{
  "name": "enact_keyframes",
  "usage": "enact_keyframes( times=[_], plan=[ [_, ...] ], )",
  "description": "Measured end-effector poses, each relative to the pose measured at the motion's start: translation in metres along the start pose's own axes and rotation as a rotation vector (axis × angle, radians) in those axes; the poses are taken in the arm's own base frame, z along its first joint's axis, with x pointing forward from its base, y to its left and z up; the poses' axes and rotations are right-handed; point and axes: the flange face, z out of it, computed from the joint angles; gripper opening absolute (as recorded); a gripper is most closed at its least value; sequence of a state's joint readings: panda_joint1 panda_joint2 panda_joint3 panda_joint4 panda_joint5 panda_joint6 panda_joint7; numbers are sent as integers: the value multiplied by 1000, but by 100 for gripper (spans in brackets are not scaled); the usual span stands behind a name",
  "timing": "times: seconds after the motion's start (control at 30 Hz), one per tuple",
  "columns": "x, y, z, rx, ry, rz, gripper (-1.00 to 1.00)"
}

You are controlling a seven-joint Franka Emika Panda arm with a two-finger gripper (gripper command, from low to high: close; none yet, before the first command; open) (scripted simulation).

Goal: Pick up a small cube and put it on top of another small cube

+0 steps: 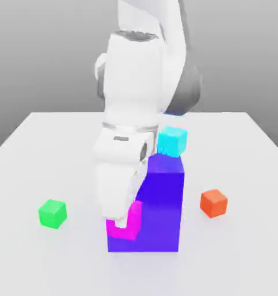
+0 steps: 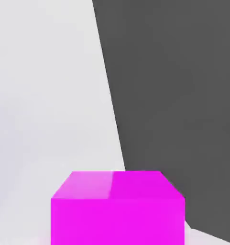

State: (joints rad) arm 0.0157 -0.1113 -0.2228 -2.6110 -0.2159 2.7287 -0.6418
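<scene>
Fingers [image 1: 122,221] grip the magenta cube [image 1: 127,224]; only the exterior view shows green [image 1: 52,213]

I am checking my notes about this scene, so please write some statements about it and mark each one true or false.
1. The magenta cube is at the gripper, in front of the tall blue block. True.
2. The cyan cube lies on the table. False: it is at the top of the blue block.
3. The green cube is toward the exterior view's left. True.
4. The orange-red cube sits on the green cube. False: it is on the table, on the other side of the block.
</scene>
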Motion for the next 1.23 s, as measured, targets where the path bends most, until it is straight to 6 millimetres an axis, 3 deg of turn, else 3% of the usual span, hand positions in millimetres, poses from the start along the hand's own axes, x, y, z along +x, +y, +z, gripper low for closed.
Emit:
enact_keyframes(
  times=[0.17,0.3,0.37,0.57,0.97,1.2,1.23],
  plan=[
    [-114,49,-7,-15,-51,-43,-100],
    [-189,54,-2,24,-77,-83,-100],
    [-213,46,6,62,-83,-115,-100],
    [-228,4,44,224,-79,-238,-100],
    [-223,-3,82,254,-40,-252,-100],
    [-233,-10,106,235,-69,-247,-100],
    [-235,-12,109,232,-77,-246,100]
  ],
)
